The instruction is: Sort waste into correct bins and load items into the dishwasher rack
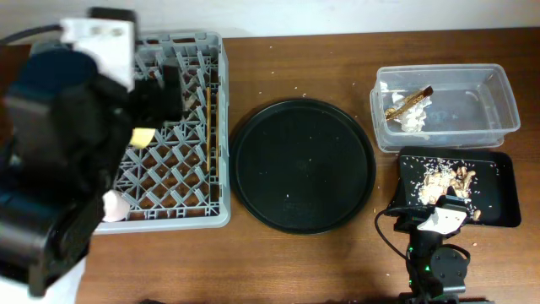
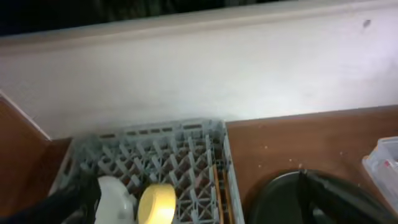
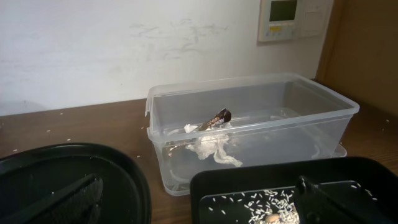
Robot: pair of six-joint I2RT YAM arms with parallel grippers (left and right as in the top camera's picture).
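The grey dishwasher rack (image 1: 181, 181) stands at the left. In the left wrist view the rack (image 2: 161, 146) holds the pale plate (image 2: 115, 196), the yellow bowl (image 2: 157, 204) on edge and the chopsticks (image 2: 221, 193) along its right side. The bowl (image 1: 142, 137), chopsticks (image 1: 211, 127) and a pink cup (image 1: 114, 205) also show from overhead. The blue cup is hidden. My left gripper (image 1: 164, 97) (image 2: 199, 214) is open and empty above the rack. The clear tub (image 1: 494, 101) (image 3: 298, 106) holds tissue (image 3: 211, 148) and the wrapper (image 3: 212, 119). The black tray (image 1: 502, 181) (image 3: 249, 180) holds food scraps (image 1: 447, 179). My right gripper (image 1: 445, 209) (image 3: 196, 208) is open and empty at its near edge.
A large round black tray (image 1: 304, 165) lies on the table between the rack and the bins; it also shows in the right wrist view (image 3: 74, 168). Small crumbs dot the wooden table. A white wall runs along the far edge.
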